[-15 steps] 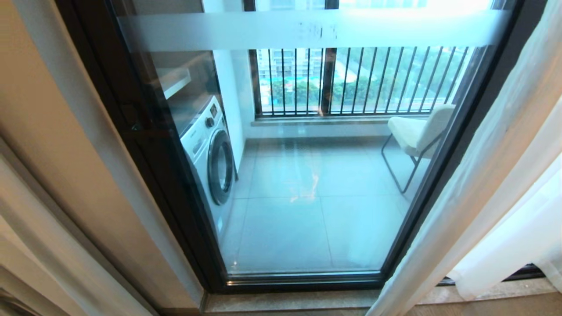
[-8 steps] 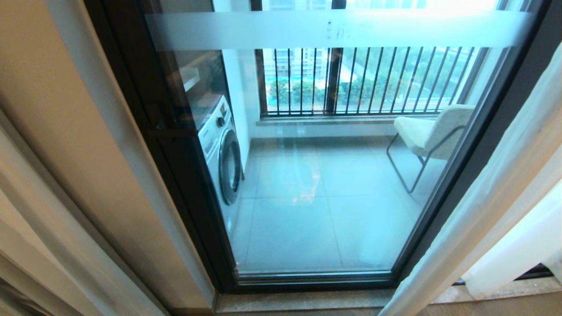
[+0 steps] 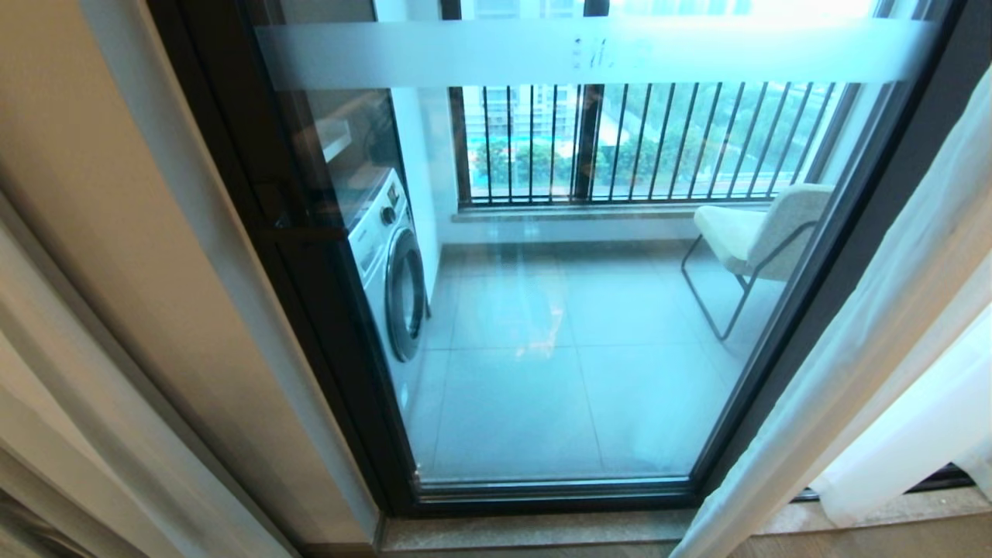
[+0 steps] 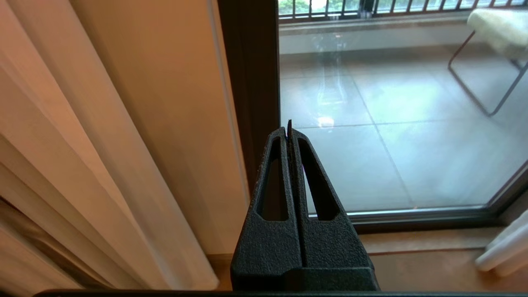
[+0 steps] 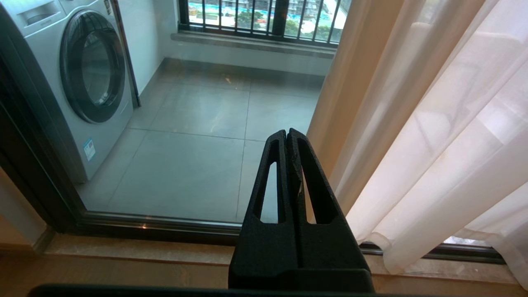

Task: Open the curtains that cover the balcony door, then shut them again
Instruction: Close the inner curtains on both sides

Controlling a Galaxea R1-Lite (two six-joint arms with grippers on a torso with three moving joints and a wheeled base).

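Observation:
The balcony door (image 3: 558, 310) fills the head view: a glass pane in a dark frame with a frosted band across the top. The sheer white curtains (image 3: 876, 364) hang gathered at the right of the door, leaving the pane uncovered; their folds and hem also show in the right wrist view (image 5: 445, 136). My left gripper (image 4: 288, 126) is shut and empty, pointing at the door's left frame post (image 4: 251, 82). My right gripper (image 5: 286, 132) is shut and empty, pointing at the glass just beside the curtains' edge. Neither arm shows in the head view.
Beige drapes (image 4: 62, 165) hang at the left of the door. Behind the glass stand a washing machine (image 3: 387, 263) at the left, a pale chair (image 3: 756, 229) at the right and a black railing (image 3: 643, 139). A stone sill (image 3: 535, 531) runs below the door.
The whole head picture slid a little to the right early in the second, so the camera moved. The curtains hang as before and both grippers stay shut.

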